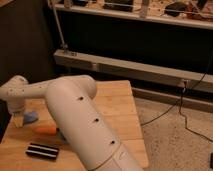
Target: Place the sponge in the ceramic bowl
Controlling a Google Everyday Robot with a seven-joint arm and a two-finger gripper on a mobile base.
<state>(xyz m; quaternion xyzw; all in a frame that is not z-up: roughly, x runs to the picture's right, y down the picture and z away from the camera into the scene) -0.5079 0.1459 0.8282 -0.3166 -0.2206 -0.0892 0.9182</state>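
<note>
The light-blue sponge (30, 117) lies on the wooden table (117, 107) near its left edge. My gripper (17, 120) hangs from the white wrist just left of the sponge, pointing down at the tabletop, open and holding nothing. The reddish-orange carrot-like object (46, 130) sits a little nearer and to the right of the sponge. It shows only as a low orange sliver, with its right part hidden behind my thick white arm (82, 125).
A flat black object with pale stripes (42, 150) lies near the table's front left. A metal rail and dark shelving (135, 67) run behind the table. Cables (180, 107) trail over the speckled floor to the right.
</note>
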